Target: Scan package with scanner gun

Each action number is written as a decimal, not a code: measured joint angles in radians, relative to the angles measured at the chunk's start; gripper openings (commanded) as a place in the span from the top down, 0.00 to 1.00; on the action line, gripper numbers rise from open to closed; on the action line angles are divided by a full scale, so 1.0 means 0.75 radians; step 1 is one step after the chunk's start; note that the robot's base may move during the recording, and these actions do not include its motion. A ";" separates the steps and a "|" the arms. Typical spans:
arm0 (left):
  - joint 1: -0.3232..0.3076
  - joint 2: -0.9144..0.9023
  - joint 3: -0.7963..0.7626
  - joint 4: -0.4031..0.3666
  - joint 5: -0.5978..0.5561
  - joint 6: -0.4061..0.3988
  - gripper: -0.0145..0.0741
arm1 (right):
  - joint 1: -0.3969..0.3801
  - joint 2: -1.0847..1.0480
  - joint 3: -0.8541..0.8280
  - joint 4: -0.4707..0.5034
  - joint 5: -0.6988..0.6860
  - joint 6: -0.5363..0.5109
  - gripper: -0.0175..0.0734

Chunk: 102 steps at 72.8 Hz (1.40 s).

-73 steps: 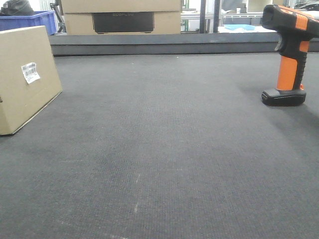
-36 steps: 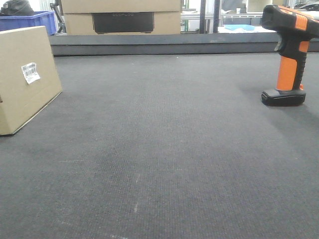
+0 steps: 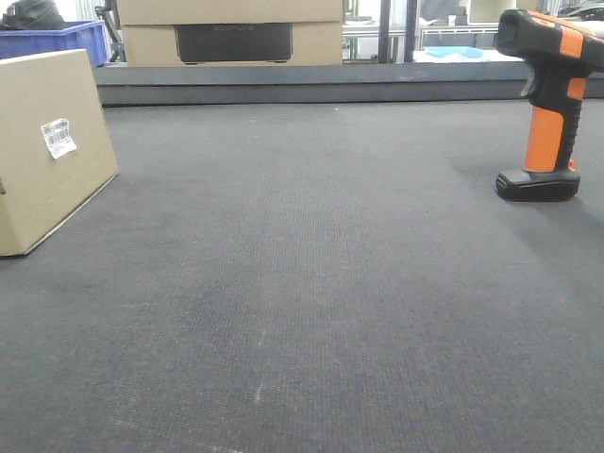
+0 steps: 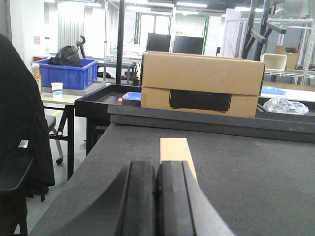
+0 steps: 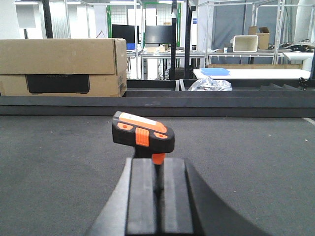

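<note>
The package [image 3: 47,151] is a tan cardboard box at the left of the dark mat, with a barcode label [image 3: 58,138] on its right-facing side. The black and orange scanner gun [image 3: 547,104] stands upright on its base at the far right. Neither gripper shows in the front view. In the left wrist view my left gripper [image 4: 157,164] is shut and empty, and the package [image 4: 174,150] lies just beyond its tips. In the right wrist view my right gripper [image 5: 157,162] is shut and empty, and the scanner gun [image 5: 142,132] stands straight ahead, apart from it.
A large cardboard box [image 3: 231,33] sits behind a raised dark ledge [image 3: 311,83] at the back of the table. A blue bin [image 3: 57,38] is at the back left. The table's left edge [image 4: 83,172] drops off beside a chair with a black jacket [image 4: 19,123].
</note>
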 measured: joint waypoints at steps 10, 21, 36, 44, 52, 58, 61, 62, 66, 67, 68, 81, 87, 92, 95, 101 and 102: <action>0.000 -0.002 0.000 0.000 0.003 0.000 0.96 | 0.000 0.000 0.000 0.000 0.000 0.000 0.99; 0.000 -0.002 0.000 0.000 0.003 0.000 0.96 | 0.000 0.000 0.000 0.000 0.000 0.000 0.99; 0.000 -0.002 0.000 0.000 0.003 0.000 0.96 | 0.000 -0.020 0.000 0.252 0.012 0.000 0.99; 0.000 -0.002 0.000 0.000 0.003 0.000 0.96 | 0.006 -0.115 0.035 0.321 0.045 -0.026 0.99; 0.000 -0.002 0.000 0.000 0.003 0.000 0.96 | 0.036 -0.266 0.097 0.400 0.086 -0.277 0.99; 0.000 -0.002 0.000 0.000 0.006 0.000 0.96 | 0.080 -0.377 0.162 0.454 0.133 -0.459 0.99; 0.000 -0.002 0.000 0.000 0.006 0.000 0.96 | 0.105 -0.418 0.194 0.470 0.142 -0.499 0.99; 0.000 -0.002 0.000 0.000 0.006 0.000 0.96 | 0.109 -0.421 0.205 0.471 0.142 -0.507 0.99; 0.000 -0.002 0.000 0.000 0.006 0.000 0.96 | 0.136 -0.434 0.245 0.476 0.142 -0.528 0.99; 0.000 -0.002 0.000 0.000 0.006 0.000 0.96 | 0.141 -0.437 0.254 0.476 0.142 -0.532 0.99; 0.000 -0.002 0.000 0.000 0.006 0.000 0.96 | 0.142 -0.437 0.263 0.476 0.145 -0.534 0.99; 0.000 -0.003 0.000 0.000 0.008 0.000 0.96 | 0.140 -0.440 0.297 0.405 0.178 -0.494 0.99; 0.000 -0.003 0.000 0.000 0.008 0.000 0.96 | 0.119 -0.440 0.297 0.374 0.200 -0.454 0.99; 0.000 -0.003 0.000 0.000 0.008 0.000 0.96 | 0.108 -0.440 0.298 0.365 0.208 -0.443 0.99; 0.000 -0.003 0.000 0.000 0.008 0.000 0.96 | 0.107 -0.440 0.298 0.365 0.211 -0.443 0.99; 0.000 -0.003 0.000 0.000 0.008 0.000 0.96 | 0.107 -0.440 0.298 0.361 0.215 -0.436 0.99; 0.000 -0.003 0.000 0.000 0.008 0.000 0.96 | 0.107 -0.440 0.298 0.361 0.215 -0.433 0.99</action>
